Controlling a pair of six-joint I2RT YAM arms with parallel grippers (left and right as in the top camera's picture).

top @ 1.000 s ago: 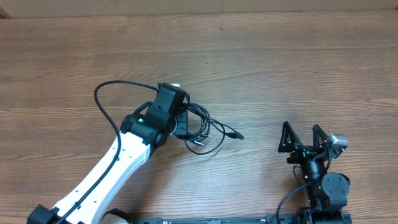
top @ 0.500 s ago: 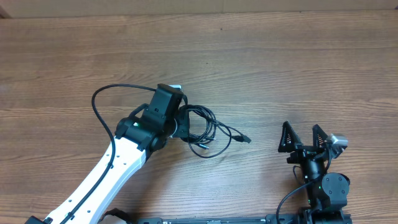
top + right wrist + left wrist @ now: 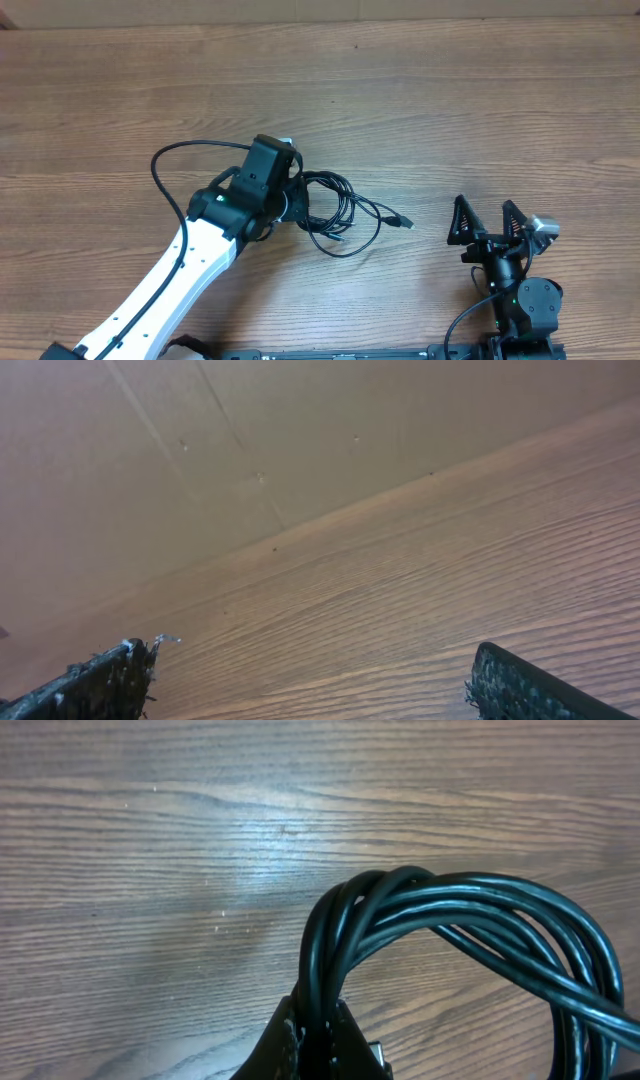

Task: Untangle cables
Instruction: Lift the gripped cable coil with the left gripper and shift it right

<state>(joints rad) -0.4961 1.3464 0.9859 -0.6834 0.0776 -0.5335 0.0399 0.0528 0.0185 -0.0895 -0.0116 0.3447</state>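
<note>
Overhead, left gripper (image 3: 293,200): clamped on the cables (image 3: 340,215) — a looped black bundle held up above the table (image 3: 450,100), left of centre; one plug end (image 3: 405,222) trails out to the right.
Overhead, right gripper (image 3: 486,208): jaws spread wide, holding nothing, well apart from the bundle.
Left wrist, cables (image 3: 450,910): several strands arch up from the pinched fingertips (image 3: 290,1045) of the left gripper (image 3: 315,1042).
Right wrist, right gripper (image 3: 310,690): fingers wide apart — only table (image 3: 400,610) between them.

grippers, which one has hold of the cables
The left gripper: its jaws are shut on the looped cables, pinching the bundle. The right gripper stands wide open with nothing in it, off to the side of the bundle.
</note>
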